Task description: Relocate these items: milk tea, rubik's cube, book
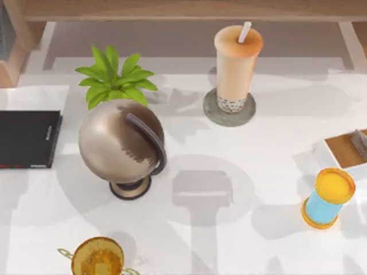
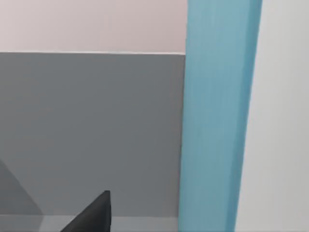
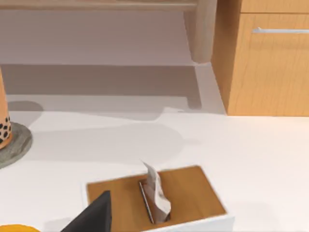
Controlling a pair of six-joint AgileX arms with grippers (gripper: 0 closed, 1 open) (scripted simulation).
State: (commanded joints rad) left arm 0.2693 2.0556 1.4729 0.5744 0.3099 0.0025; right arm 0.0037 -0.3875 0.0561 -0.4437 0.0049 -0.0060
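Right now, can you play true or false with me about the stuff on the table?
1. The milk tea stands upright on a round grey coaster. True.
2. The globe sits right of the milk tea. False: it is to its left, in front of the green plant.
3. The blue cylinder has yellow-orange ends. True.
4. The black slab lies at the table's right edge. False: it is at the left edge.
5. A tissue box with a wooden top sits near the right edge. True.
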